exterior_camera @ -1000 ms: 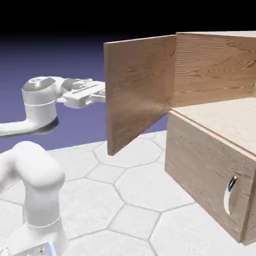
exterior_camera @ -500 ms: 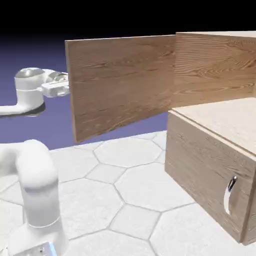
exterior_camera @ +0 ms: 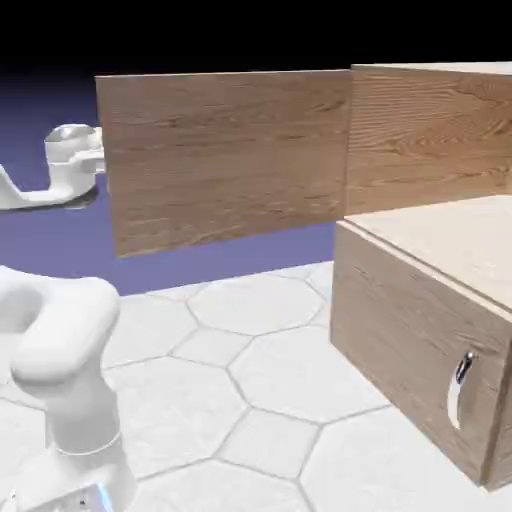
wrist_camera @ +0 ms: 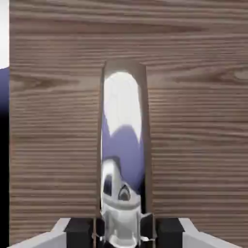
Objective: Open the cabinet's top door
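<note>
Wood-grain top door (exterior_camera: 228, 160) swung open, one silver handle (wrist_camera: 122, 145) in one claw (wrist_camera: 123, 232)

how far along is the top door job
Done, by the look of it: the top door stands swung wide, baring the cabinet's upper compartment. In hand: the gripper is shut on the door's silver handle. Left: perhaps only letting go; the lower panel is closed, but isn't part of this.
</note>
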Tool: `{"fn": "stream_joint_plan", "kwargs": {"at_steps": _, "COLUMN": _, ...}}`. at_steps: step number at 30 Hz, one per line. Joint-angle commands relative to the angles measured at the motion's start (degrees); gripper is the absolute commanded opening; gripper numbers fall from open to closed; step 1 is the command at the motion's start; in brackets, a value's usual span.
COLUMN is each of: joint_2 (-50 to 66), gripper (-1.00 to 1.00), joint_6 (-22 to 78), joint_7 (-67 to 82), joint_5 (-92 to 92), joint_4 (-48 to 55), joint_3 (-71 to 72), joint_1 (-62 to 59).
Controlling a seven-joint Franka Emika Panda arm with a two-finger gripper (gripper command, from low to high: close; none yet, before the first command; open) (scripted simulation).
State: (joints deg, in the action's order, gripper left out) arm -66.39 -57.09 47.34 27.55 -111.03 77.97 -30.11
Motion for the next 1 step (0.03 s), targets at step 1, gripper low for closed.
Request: {"fn": "stream_joint_plan", "kwargs": {"at_steps": 1, "joint_2": -0.2, "gripper": -1.00, "joint_6": 1.1, "joint_7": 0.4, "joint_5": -0.3, "joint_4": 1.8, "joint_3": 0.7, "joint_1": -1.6}}
